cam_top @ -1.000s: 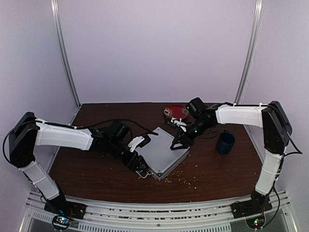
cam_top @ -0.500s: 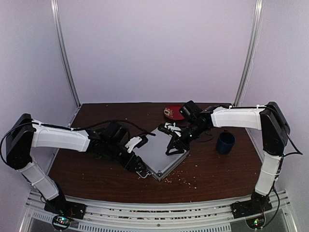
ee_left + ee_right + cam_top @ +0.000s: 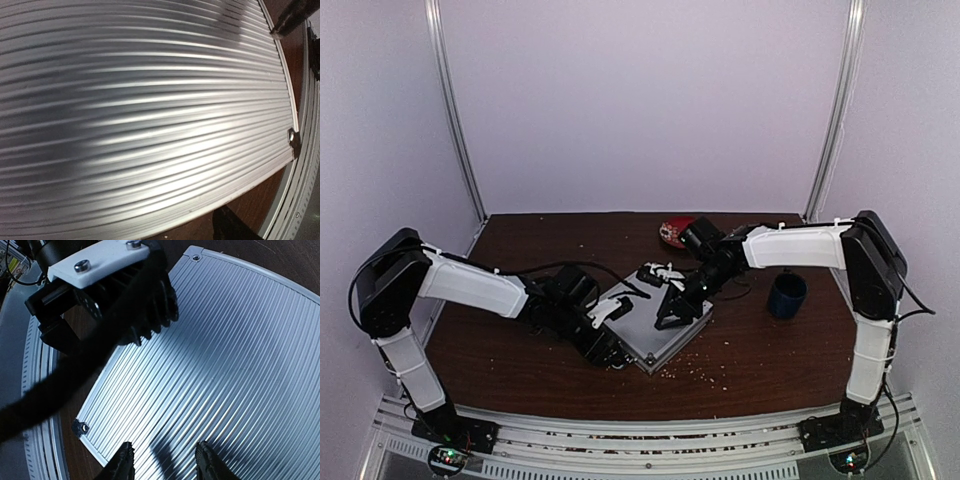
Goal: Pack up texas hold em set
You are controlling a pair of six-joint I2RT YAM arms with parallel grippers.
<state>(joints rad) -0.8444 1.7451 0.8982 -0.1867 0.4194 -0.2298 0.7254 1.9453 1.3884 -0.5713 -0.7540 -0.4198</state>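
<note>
There is one silver case [image 3: 655, 342], one red plate [image 3: 670, 232] and one dark blue mug [image 3: 786, 295]. All three sit on a single surface [image 3: 520, 370]. Two arms are in view, the left arm [image 3: 470, 285] and the right arm [image 3: 800, 243]. The pale crumbs [image 3: 715, 368] are too small and too many to count.

Silver case [image 3: 225, 355], right end effector [image 3: 165, 455] perhaps touching

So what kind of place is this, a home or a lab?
Most likely a robot test booth: plain white walls, metal corner posts, and a brown table with a metal mounting rail along its near edge.
</note>
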